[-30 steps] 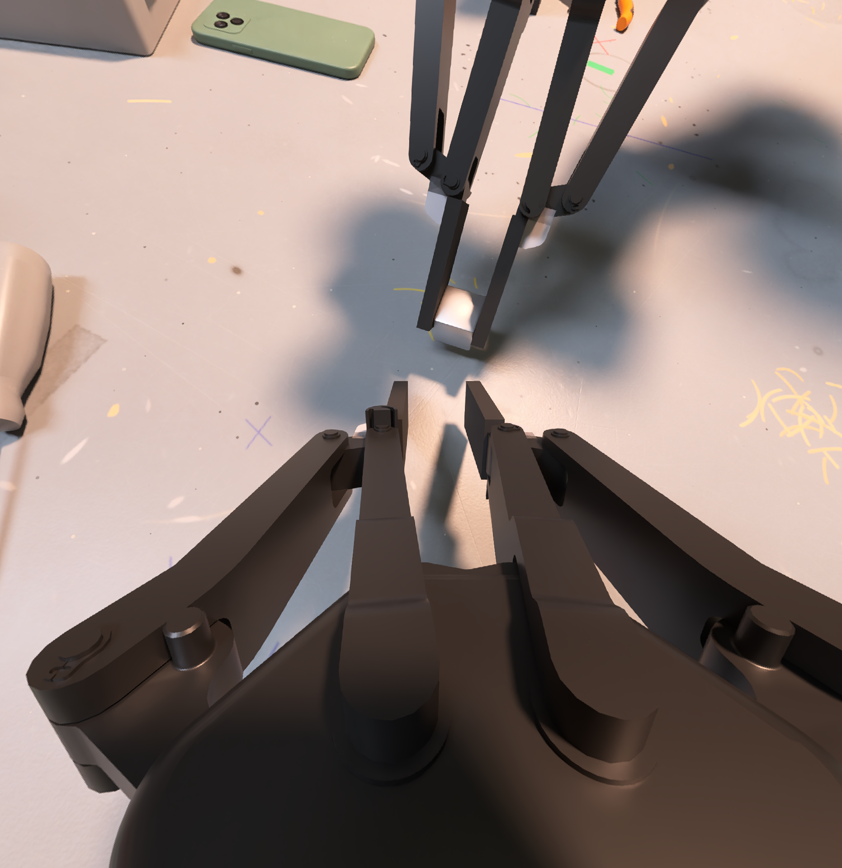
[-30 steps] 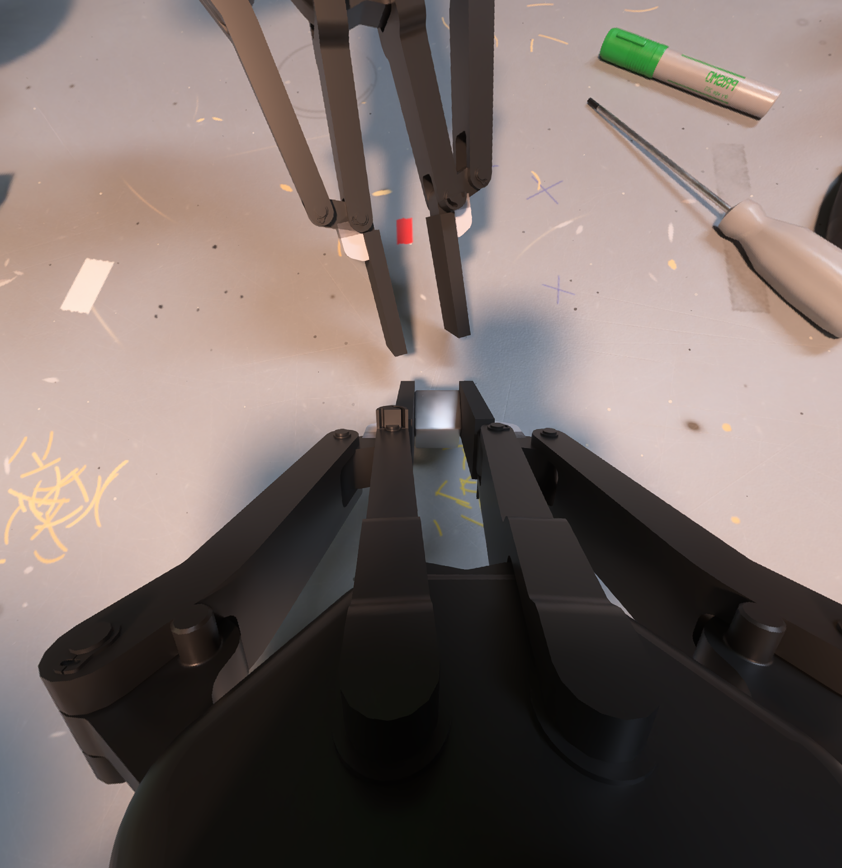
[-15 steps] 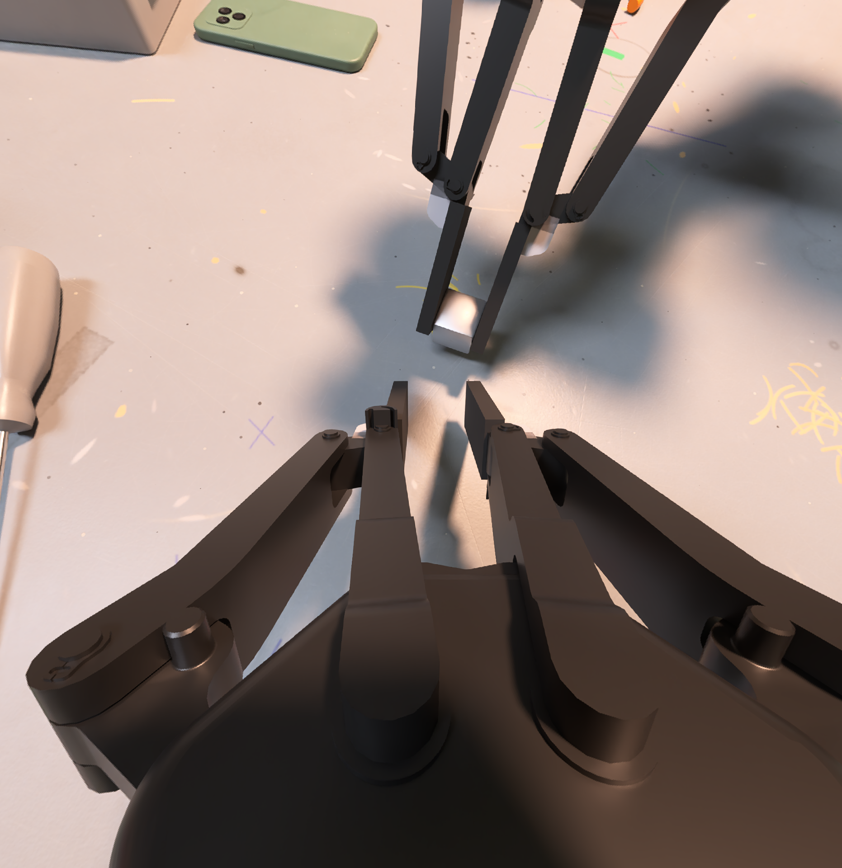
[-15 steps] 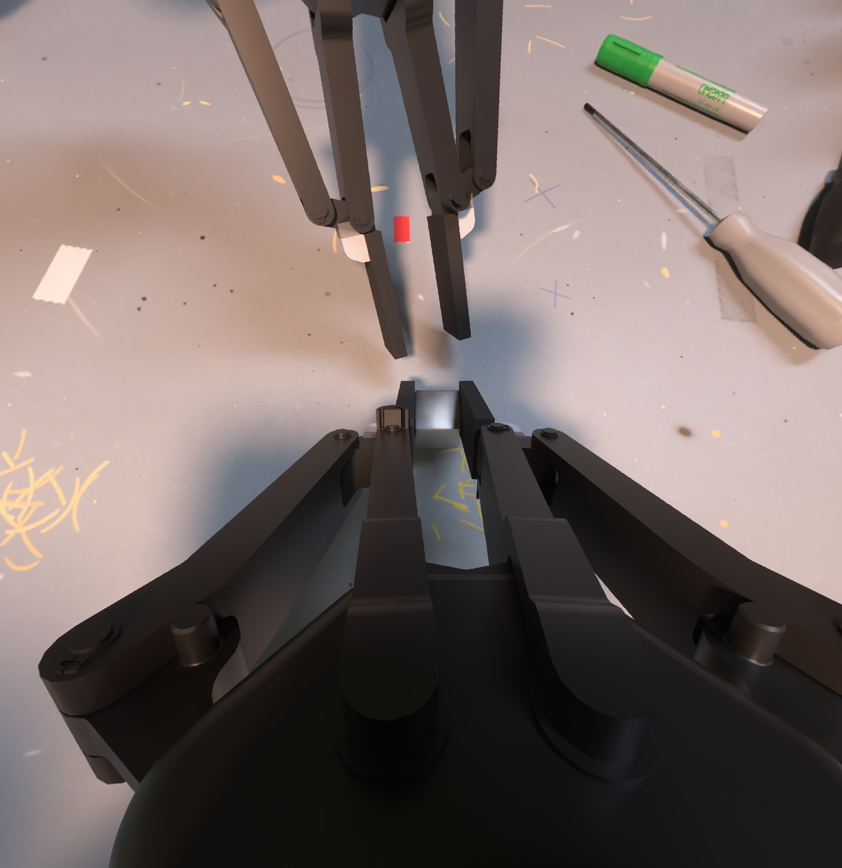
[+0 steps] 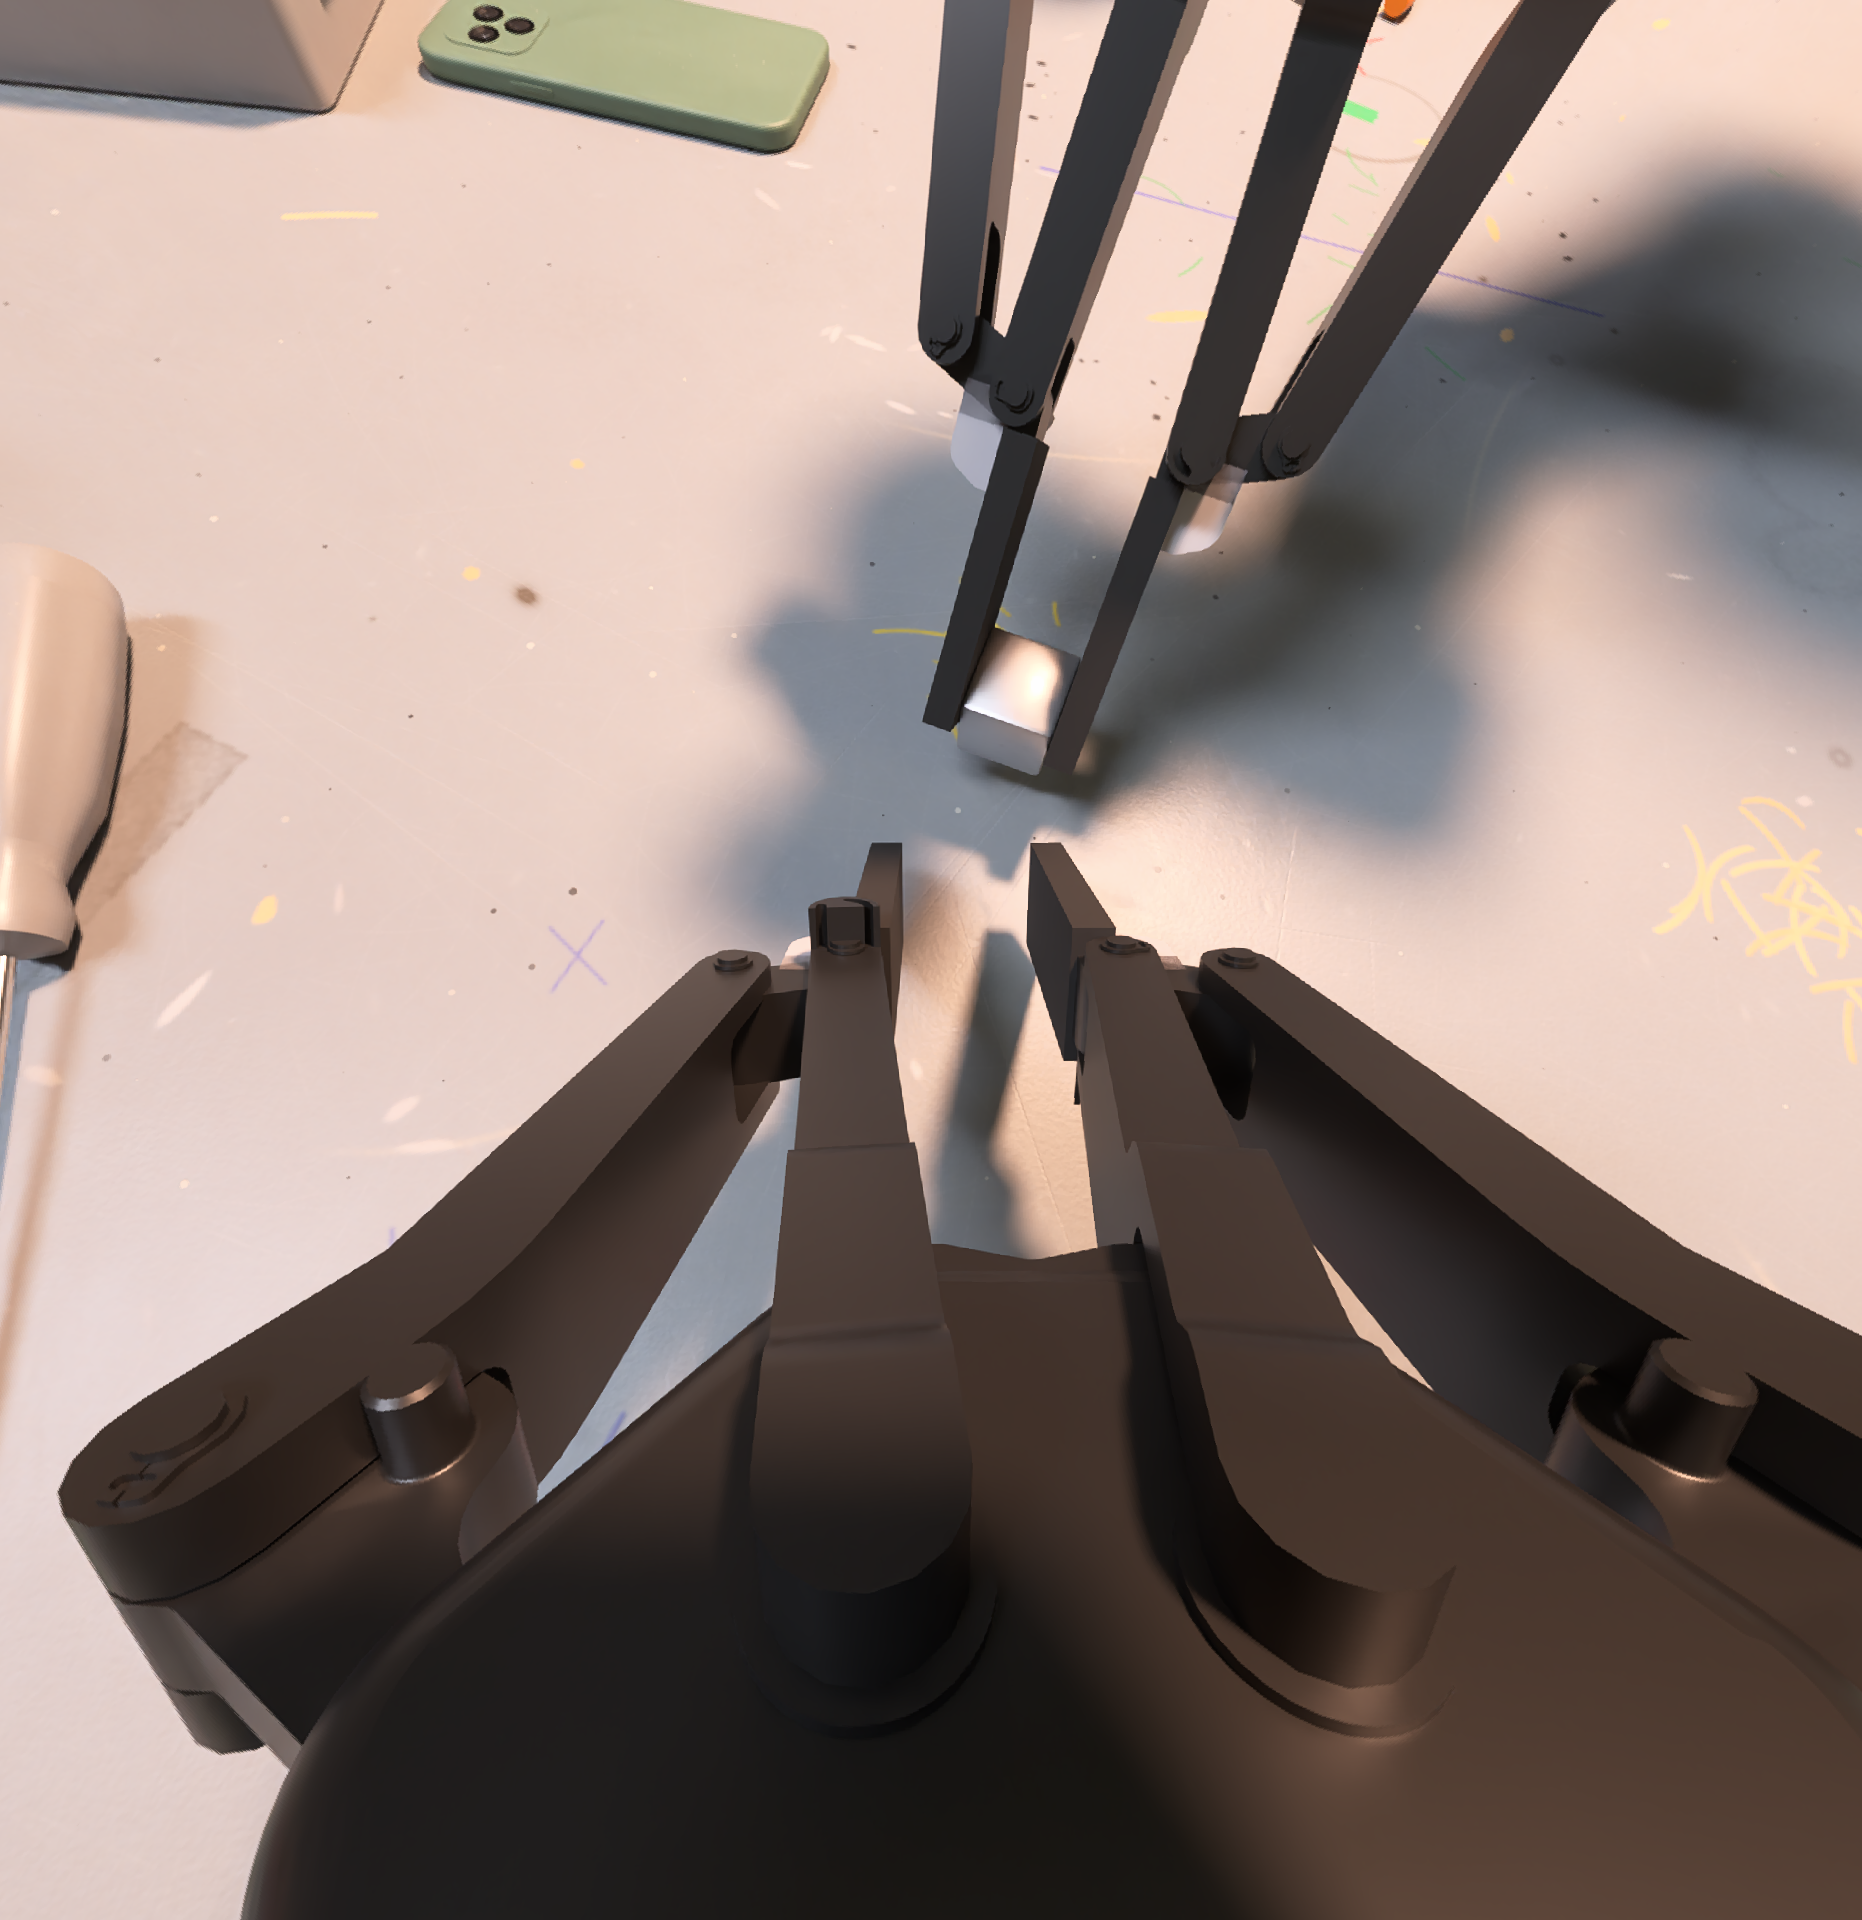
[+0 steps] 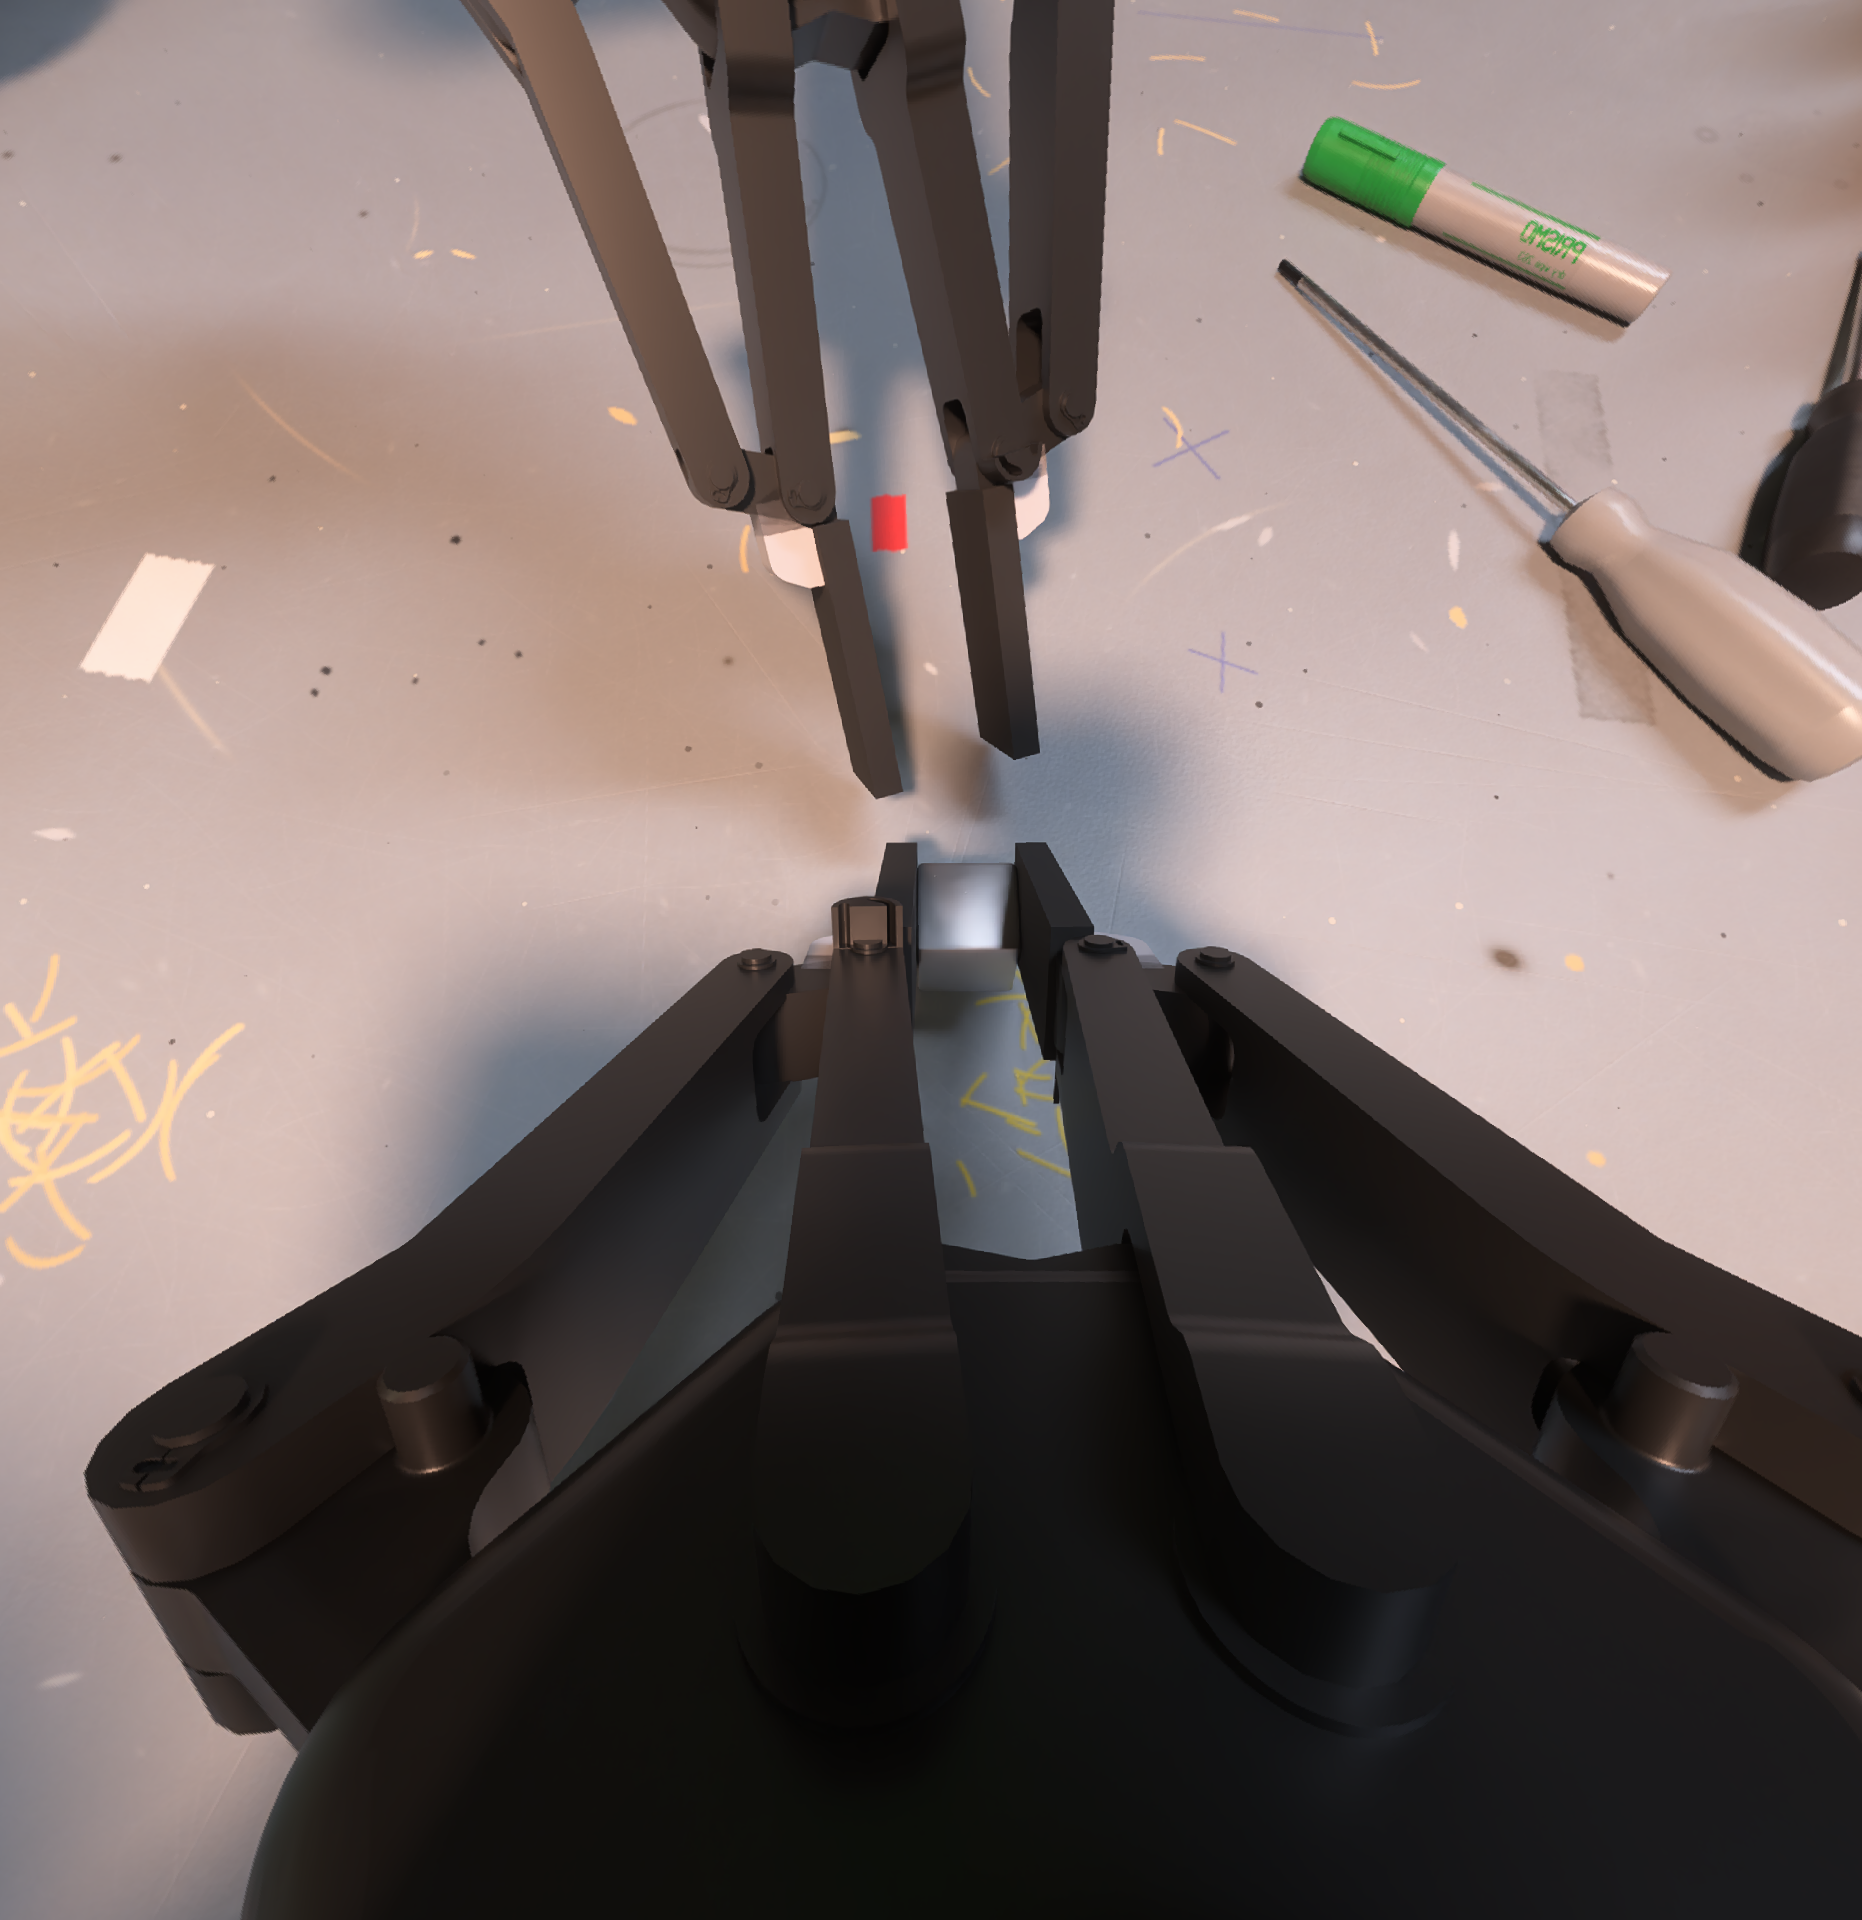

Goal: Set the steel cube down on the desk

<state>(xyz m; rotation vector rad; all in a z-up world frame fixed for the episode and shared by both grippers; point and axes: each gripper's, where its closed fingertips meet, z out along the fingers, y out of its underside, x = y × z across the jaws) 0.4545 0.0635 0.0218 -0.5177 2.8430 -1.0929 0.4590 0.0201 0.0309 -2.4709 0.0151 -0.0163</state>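
Note:
The steel cube is a small shiny block clamped between my right gripper's fingertips. In the left wrist view the cube hangs in the right gripper very close to the grey desk, over its own shadow. I cannot tell whether it touches the surface. My left gripper is open and empty, its tips a short way in front of the cube. It shows opposite in the right wrist view, pointing down at the desk.
A green phone and a grey box lie at the far left. A pale-handled screwdriver, a green marker and a dark-handled tool lie to one side. A red chip and white tape mark the desk.
My right gripper has shifted a little with the cube still held; the desk slides left in its view and the dark-handled tool has come into sight. The left gripper has barely moved.

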